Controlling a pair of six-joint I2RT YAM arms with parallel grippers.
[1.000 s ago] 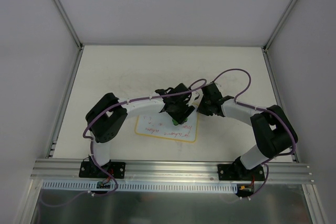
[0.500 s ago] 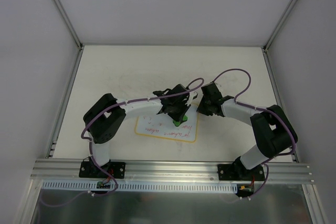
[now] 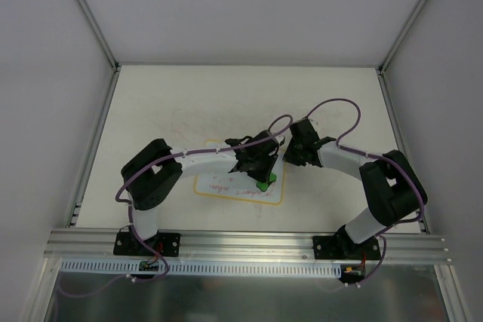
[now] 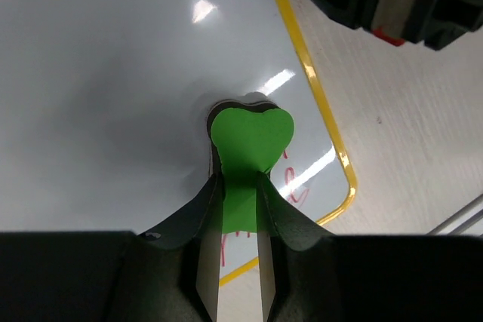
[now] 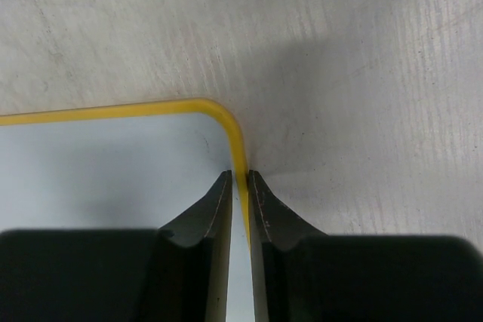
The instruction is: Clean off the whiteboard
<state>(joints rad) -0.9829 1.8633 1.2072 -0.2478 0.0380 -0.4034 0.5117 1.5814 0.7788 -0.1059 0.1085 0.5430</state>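
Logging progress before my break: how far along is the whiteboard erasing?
Done: the whiteboard looks clean ahead of the green eraser in the left wrist view. In hand: the left gripper is shut on that eraser, pressing it on the board, while the right gripper pinches the yellow rim near a corner. Left: red writing along the board's near edge.

The whiteboard (image 3: 226, 185) lies flat on the desk (image 3: 166, 103), near its front middle and slightly skewed. It is white with rounded corners and a thin yellow rim. Red handwriting (image 3: 220, 187) marks its near part. Elsewhere the visible surface is clean and glossy.
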